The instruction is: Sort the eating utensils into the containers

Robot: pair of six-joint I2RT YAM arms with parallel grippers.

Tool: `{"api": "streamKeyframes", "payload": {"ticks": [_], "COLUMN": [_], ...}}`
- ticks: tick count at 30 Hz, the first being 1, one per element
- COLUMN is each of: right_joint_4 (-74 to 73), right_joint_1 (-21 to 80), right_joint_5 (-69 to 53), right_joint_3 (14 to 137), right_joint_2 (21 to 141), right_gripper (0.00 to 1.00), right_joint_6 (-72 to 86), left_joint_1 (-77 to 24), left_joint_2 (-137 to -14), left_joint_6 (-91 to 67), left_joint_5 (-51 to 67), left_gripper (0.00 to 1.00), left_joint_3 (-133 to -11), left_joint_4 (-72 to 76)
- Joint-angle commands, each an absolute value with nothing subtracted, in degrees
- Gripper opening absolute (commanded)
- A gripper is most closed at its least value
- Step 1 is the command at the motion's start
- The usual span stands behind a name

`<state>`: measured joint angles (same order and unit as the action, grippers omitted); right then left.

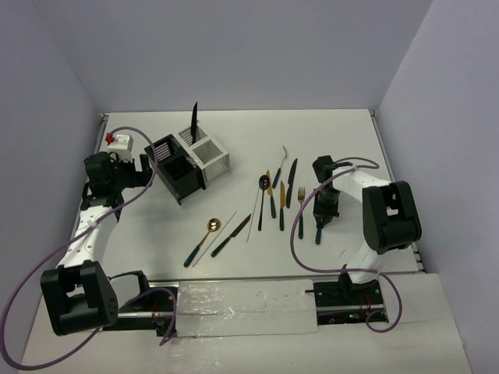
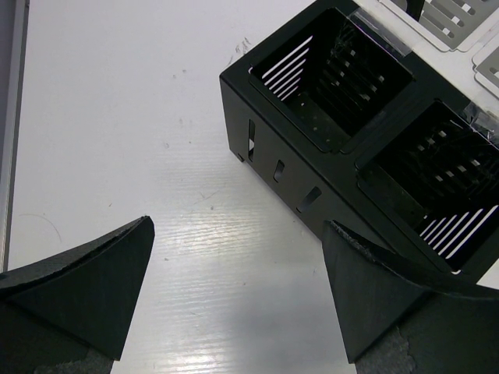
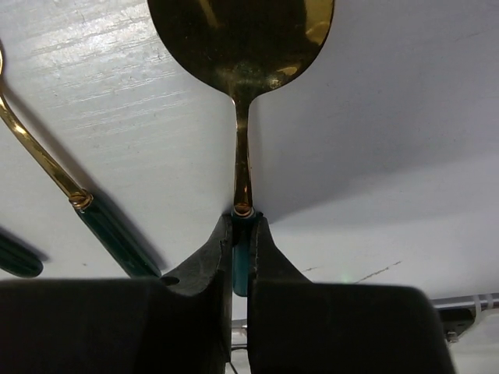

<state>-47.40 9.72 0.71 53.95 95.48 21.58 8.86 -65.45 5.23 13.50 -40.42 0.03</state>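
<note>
The white table (image 1: 327, 132) carries everything. The left arm (image 1: 86, 234) reaches toward the containers, and the right arm (image 1: 382, 218) bends down over the loose cutlery.

The black caddy (image 1: 178, 167) and the white caddy (image 1: 209, 152) stand joined side by side at the table's left middle. A black knife (image 1: 194, 117) stands upright in the white one. In the left wrist view the black caddy (image 2: 288, 156) shows two dark pockets with nothing visible in them.

The left gripper (image 1: 144, 167) sits just beside the black caddy with its jaws spread wide and nothing between them. One fingertip (image 2: 343, 249) lies close to the caddy's lower wall, perhaps touching it; the angle does not settle this.

The right gripper (image 3: 242, 222) is clamped on the green handle of a gold spoon (image 3: 242, 47), whose bowl points away from the wrist camera. A gold-necked, green-handled utensil (image 3: 101, 226) lies just to its left.

The other utensils lie on the table between the arms: a gold fork (image 1: 300, 199), a dark knife (image 1: 291, 181), a black spoon (image 1: 263, 183), another gold spoon (image 1: 212, 226) and a pale chopstick (image 1: 214, 238).
</note>
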Motion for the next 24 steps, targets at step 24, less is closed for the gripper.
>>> {"api": "streamKeyframes", "payload": {"ticks": [24], "right_joint_4": [17.2], "right_joint_1": [44.3], "right_joint_5": [9.2], "right_joint_3": [89.6], "right_joint_2": [98.4], "right_gripper": [0.00], "right_joint_6": [3.2], "left_joint_1": [9.3], "left_joint_2": [-60.4], "left_joint_6": [8.5], "left_joint_5": [15.5], "left_gripper": [0.96], "left_joint_3": [-48.1], "left_joint_4": [-12.9]}}
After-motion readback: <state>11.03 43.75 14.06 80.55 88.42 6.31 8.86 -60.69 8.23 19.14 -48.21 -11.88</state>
